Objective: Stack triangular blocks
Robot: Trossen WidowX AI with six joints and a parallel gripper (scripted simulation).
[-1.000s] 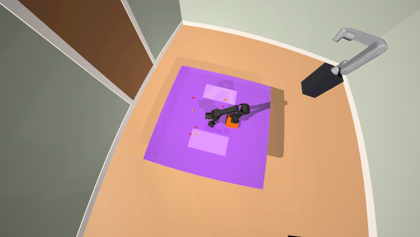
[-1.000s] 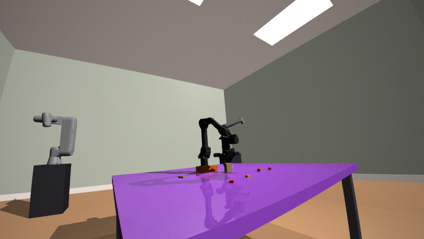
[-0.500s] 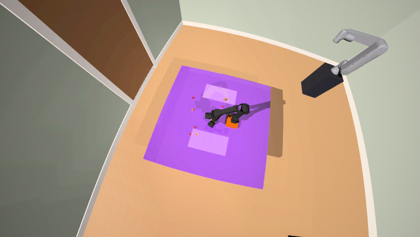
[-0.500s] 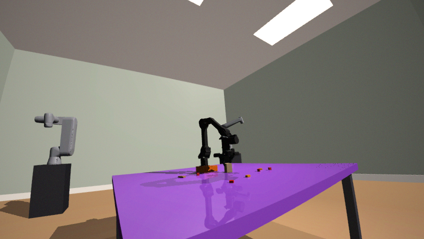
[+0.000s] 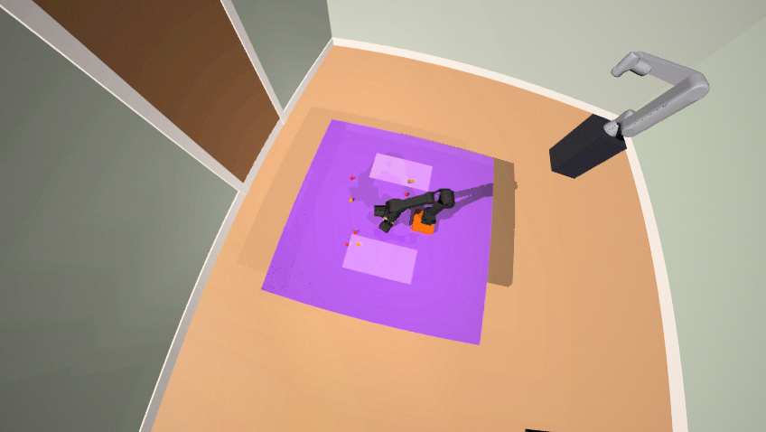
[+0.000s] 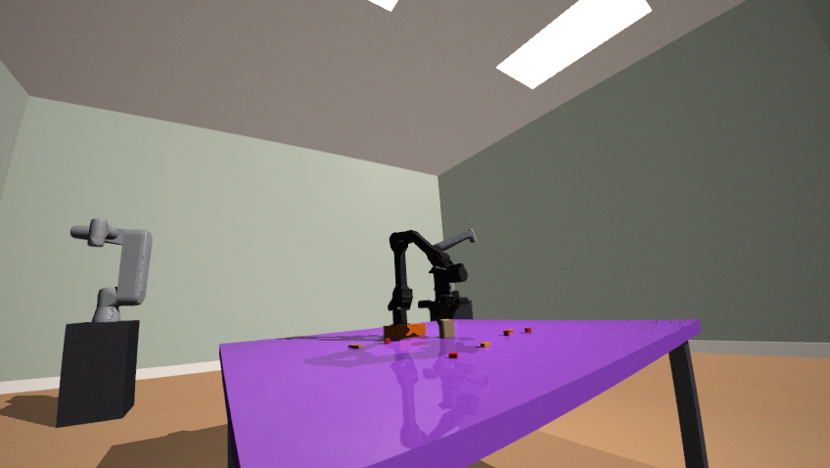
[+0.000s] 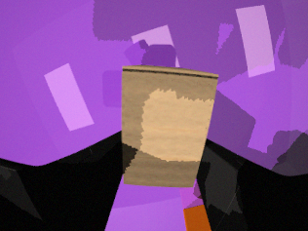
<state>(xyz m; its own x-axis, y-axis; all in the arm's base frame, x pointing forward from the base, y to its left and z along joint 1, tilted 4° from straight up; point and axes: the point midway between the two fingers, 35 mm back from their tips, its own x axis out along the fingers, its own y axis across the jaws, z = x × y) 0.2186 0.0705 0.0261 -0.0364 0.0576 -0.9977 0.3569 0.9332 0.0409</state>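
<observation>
My gripper points down, shut on the upper tan triangular block. One finger is at each side of it. A thin dark seam runs along its far edge in the wrist view, with a narrow tan strip of the lower block just beyond. In the exterior view the two blocks show as one upright tan shape resting on the purple table, below the fingers. The sloped faces are hidden, so I cannot tell if they meet fully or if the ends are even. In the top view the arm hides most of the blocks.
The black arm rises from an orange base close by. Small red and orange pieces lie around, among them a red one, an orange one and a tan-orange one.
</observation>
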